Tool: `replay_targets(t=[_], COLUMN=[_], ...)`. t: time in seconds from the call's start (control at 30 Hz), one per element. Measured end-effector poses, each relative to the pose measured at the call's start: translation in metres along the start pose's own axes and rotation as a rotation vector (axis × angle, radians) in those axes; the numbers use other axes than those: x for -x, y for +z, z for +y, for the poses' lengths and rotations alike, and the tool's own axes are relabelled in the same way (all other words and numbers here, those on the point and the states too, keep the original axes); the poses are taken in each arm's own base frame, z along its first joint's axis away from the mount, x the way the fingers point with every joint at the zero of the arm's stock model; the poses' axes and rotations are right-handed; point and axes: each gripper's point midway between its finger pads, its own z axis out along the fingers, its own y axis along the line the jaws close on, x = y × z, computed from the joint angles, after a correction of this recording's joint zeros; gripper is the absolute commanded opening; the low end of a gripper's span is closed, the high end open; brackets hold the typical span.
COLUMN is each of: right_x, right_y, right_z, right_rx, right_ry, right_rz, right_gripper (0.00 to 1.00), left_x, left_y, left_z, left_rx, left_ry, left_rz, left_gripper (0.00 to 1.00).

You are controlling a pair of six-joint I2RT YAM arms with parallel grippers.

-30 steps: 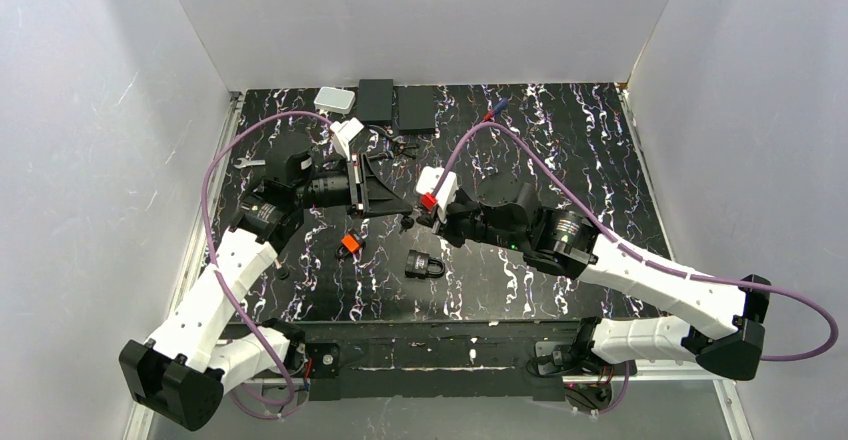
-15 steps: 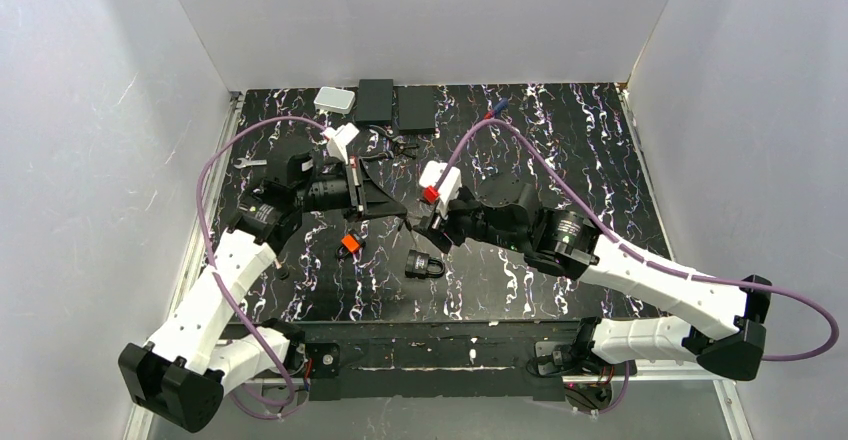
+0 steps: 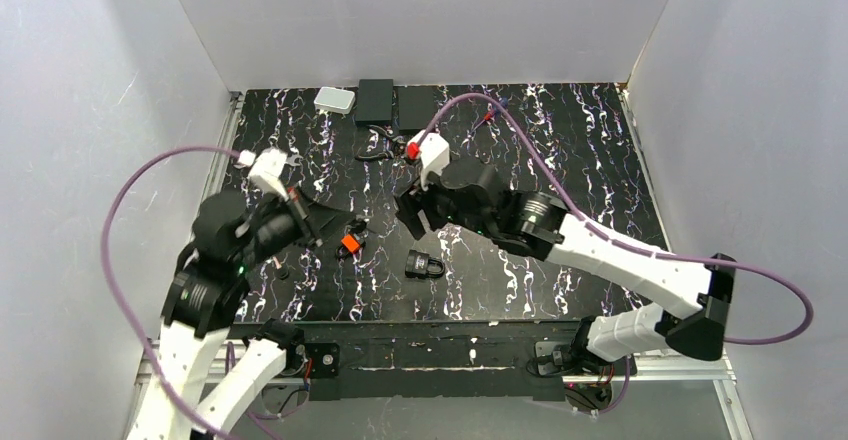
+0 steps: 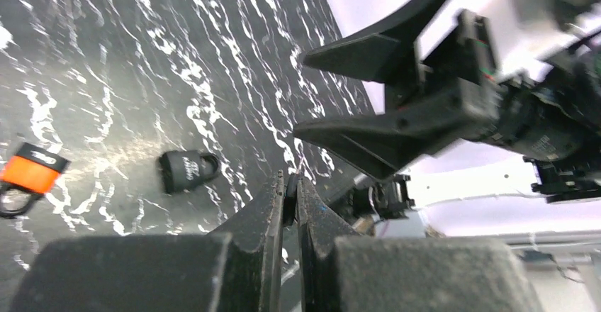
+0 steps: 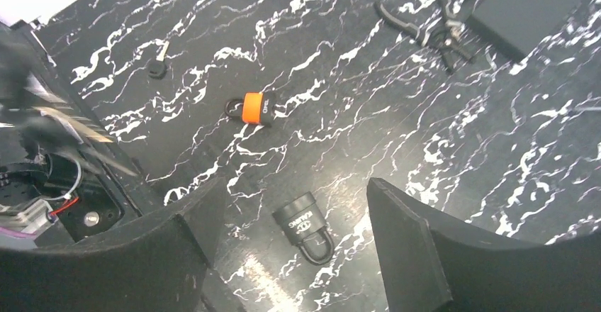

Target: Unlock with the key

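On black marbled table, white walls around | left jaws pinched together | right jaws spread

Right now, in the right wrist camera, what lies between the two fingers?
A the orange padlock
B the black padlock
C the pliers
B: the black padlock sits in the gap between the open fingers of the right gripper; the orange padlock and pliers lie farther off.

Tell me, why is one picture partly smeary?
Left wrist view: mostly sharp, washed-out white at top right. Right wrist view: mostly sharp, streaky blur at the left edge, glare on the table beside the black padlock. Top view: mostly sharp, left arm blurred by motion.
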Motion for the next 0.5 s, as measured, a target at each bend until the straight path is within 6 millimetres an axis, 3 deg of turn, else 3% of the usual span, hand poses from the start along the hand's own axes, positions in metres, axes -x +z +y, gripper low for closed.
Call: replay_targets(t=[0.27,0.5], right_x=[-0.04,-0.094], right_y=[0.057,0.11], right_z=[0.032,0.065], right_rx=[0.078,0.247], right_ry=[0.065,-0.031], right_rz=[0.202,0.373], right_gripper=[0.86,0.94], left_x=[-0.006,-0.019], left_y=[-0.063,-0.076], left_z=[0.017,0.032], left_rx=[0.038,0.105], left_ry=[0.099,0.075], left_rz=[-0.32,-0.321], left_gripper=[0.0,0.0])
